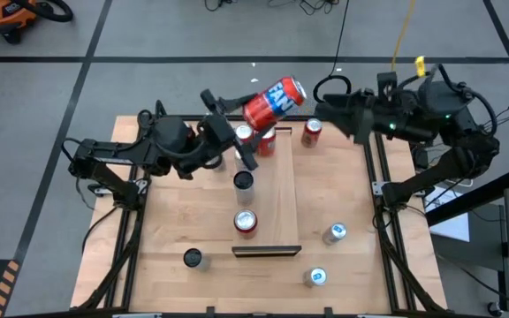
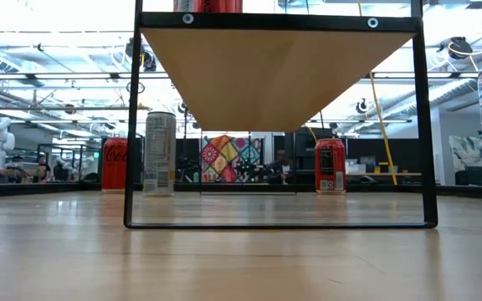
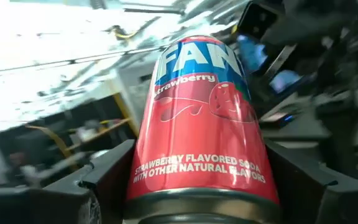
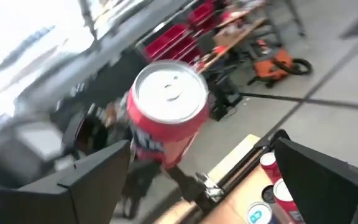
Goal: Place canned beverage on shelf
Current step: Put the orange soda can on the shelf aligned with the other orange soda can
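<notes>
1. Surface (image 1: 175, 221): black-framed wooden tabletop carrying loose cans and the shelf (image 1: 277, 208), a pale board running near-to-far down the middle with a dark strip at its near end. From the low view the shelf stands raised on a black frame, its underside showing.
2. Left arm reaches in from the left; left gripper (image 1: 237, 119) holds the red strawberry soda can (image 1: 274, 103) above the shelf's far end. Fingers (image 3: 104, 177) are clamped on the can's sides, near its base.
3. Can is tilted, its top aimed toward the right arm. My reading: mid-carry, not yet levelled for setting down upright.
4. Right gripper (image 4: 201, 171) is moving close to the held can, fingers spread wide and holding nothing; it faces the can's lid and looks clear of it.
5. Shelf already bears cans: a red one (image 1: 246, 222) near the dark strip, a dark-topped one (image 1: 243, 181) mid-board; more sit at the far end.
6. Hard to make out: the far-end cans are partly hidden under the held can; the low view crops the shelf top, so free spots there cannot be judged.
</notes>
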